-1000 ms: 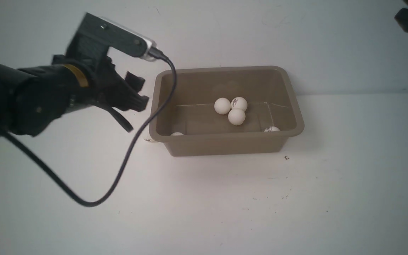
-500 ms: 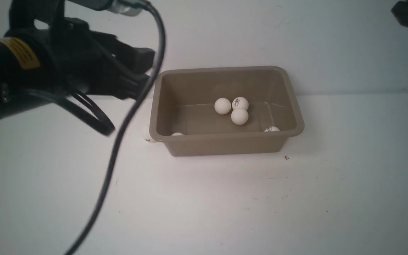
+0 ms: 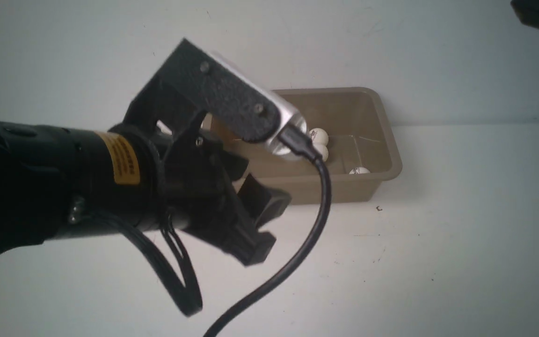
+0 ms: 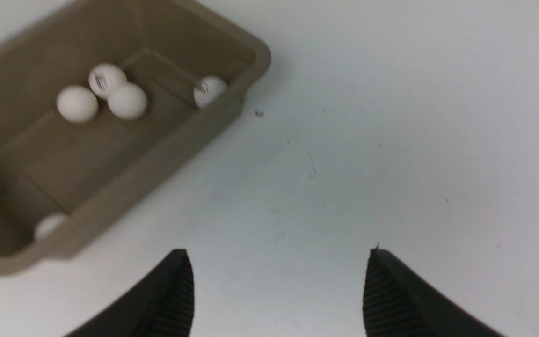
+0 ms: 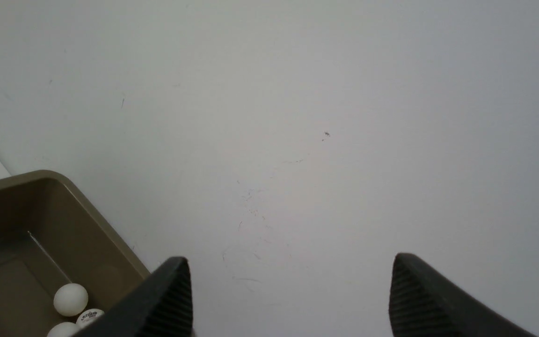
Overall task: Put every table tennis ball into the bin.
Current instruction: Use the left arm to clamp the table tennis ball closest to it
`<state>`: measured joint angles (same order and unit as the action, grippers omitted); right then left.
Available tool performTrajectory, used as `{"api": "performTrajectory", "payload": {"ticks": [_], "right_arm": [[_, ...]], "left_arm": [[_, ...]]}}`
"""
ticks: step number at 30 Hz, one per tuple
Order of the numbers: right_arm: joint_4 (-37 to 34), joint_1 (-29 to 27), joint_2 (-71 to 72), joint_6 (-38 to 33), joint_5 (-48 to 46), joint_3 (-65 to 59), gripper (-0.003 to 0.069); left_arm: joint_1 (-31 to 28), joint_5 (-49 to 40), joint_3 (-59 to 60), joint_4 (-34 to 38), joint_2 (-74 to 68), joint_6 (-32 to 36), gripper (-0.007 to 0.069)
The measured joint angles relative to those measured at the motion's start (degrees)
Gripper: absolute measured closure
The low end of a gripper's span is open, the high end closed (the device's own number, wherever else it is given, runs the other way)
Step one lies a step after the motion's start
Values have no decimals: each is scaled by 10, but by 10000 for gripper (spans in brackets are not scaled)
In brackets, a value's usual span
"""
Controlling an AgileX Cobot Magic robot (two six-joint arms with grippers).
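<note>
the white desk (image 3: 438,262) filled most of what i could see from where i stood. the left arm (image 3: 40,187), black with a yellow label, reached across the front view and hid the left part of the bin (image 3: 388,140). the taupe bin stood toward the back of the desk.

the left gripper (image 4: 278,257) hung over bare desk near the bin's long wall, jaws spread wide with nothing between them. the right gripper (image 5: 290,260) was released too, empty, above bare desk off one corner of the bin.

inside the bin lay five table tennis balls (image 4: 127,100). three were bunched together, touching, in the middle of the floor. a fourth ball (image 4: 209,90) sat in a corner, and a fifth ball (image 4: 49,224) was half hidden behind the wall at the other end.
</note>
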<state>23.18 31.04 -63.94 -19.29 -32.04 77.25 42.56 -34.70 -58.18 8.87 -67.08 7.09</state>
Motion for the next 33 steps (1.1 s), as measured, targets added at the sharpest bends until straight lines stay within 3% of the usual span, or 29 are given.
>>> {"api": "performTrajectory", "payload": {"ticks": [6, 14, 22, 25, 29, 33], "right_arm": [[-4, 0, 0, 5, 15, 0, 146], [-48, 0, 0, 29, 16, 0, 146], [-68, 0, 0, 45, 4, 0, 146], [-70, 0, 0, 45, 1, 0, 146], [-64, 0, 0, 45, -1, 0, 146], [-61, 0, 0, 45, -4, 0, 146]], "left_arm": [[0, -101, 0, -13, 0, -31, 187], [-19, -82, 49, -196, 1, -33, 187], [-133, 15, 103, -246, 1, -27, 187], [-212, 72, 105, -253, -1, -27, 187], [-290, 148, 105, -221, -15, -27, 187], [-312, 189, 105, -179, -56, -19, 187]]}}
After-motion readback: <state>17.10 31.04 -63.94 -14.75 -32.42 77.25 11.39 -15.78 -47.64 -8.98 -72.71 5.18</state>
